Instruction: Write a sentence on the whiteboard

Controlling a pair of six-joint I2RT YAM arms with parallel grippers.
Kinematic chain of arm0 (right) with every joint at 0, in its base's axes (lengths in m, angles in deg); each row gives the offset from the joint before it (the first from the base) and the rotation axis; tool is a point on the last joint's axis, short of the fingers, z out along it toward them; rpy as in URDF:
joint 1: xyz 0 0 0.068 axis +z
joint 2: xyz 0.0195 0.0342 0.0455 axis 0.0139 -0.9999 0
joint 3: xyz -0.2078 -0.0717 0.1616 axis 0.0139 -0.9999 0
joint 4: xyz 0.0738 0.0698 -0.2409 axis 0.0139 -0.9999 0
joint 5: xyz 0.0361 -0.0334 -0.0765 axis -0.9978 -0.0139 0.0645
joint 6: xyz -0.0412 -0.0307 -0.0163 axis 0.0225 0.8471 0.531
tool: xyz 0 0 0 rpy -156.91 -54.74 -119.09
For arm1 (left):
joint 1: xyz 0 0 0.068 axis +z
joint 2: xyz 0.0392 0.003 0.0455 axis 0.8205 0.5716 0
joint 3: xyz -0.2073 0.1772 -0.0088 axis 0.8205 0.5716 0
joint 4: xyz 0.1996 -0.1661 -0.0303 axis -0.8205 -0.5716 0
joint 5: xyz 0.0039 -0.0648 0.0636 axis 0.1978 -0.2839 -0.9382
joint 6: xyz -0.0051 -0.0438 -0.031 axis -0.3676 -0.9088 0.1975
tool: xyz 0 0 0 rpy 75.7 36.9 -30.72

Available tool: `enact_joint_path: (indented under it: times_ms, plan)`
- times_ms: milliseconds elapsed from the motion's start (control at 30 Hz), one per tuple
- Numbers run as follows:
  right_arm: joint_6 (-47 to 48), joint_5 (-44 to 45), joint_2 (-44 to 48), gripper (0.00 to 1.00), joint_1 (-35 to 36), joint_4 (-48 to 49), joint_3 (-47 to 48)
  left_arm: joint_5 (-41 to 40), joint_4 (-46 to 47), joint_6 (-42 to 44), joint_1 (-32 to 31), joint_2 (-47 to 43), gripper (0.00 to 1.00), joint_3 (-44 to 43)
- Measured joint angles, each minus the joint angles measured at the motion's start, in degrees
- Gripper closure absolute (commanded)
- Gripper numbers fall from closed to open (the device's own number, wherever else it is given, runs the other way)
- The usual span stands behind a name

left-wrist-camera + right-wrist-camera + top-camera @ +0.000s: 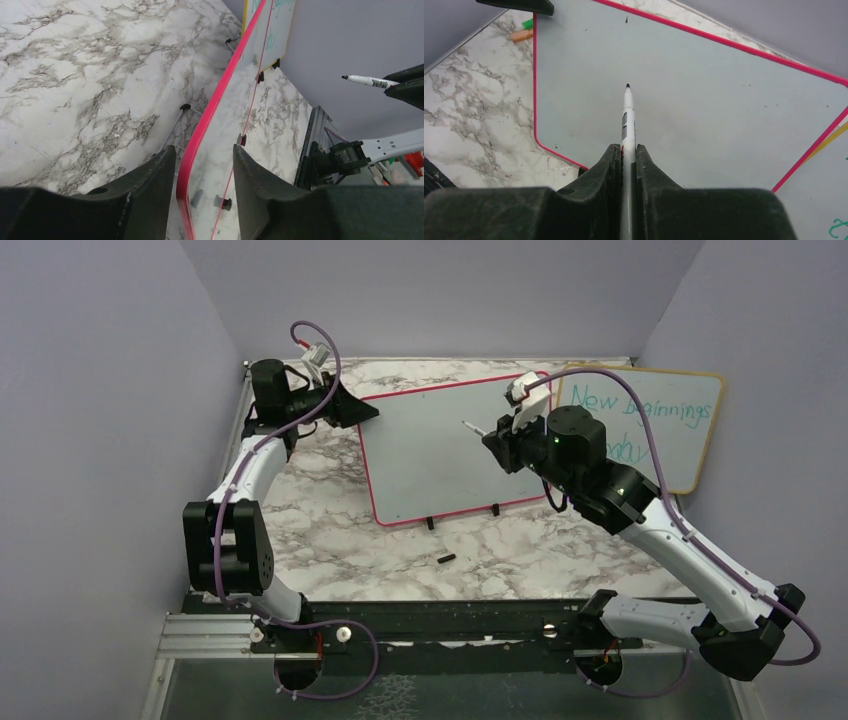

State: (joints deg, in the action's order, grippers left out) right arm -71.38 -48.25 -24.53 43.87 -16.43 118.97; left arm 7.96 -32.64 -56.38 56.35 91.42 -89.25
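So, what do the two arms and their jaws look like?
Both the left arm and the right arm have white links between bulky black joints. A purple cable runs along each, ending at a white connector near the wrist. Small green lights glow on the right arm. The jaws are matte black, thick and wedge-shaped.

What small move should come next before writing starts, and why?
Probably close the left claw on the whiteboard at its red frame. Its fingers straddle that edge with gaps either side, the board stands propped on small feet, and the marker in the right claw hovers short of the blank surface; pressing now might push it back.
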Motion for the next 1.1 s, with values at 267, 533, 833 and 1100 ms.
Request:
enact_joint_path:
  times_ms: [267, 533, 833, 1100]
  plan:
    - [1.9, -1.7, 0.0, 0.99, 0.0, 0.2, -0.8, 2.0, 2.2, -0.7, 1.6, -0.4, 0.78, 3.3]
    - [3.3, -3.3, -0.1, 0.99, 0.0, 0.4, -1.0, 2.6, 2.8, -0.4, 4.5, -4.5, 0.87, 9.0]
    - [3.8, -5.1, -1.8, 0.99, 0.0, 0.4, -1.0, 2.3, 2.7, 2.2, 5.3, -9.4, 1.0, 13.4]
    - [3.7, -6.3, -1.9, 0.99, 0.0, 0.4, -1.0, 0.3, 3.3, 1.7, 5.6, -12.8, 1.0, 17.7]
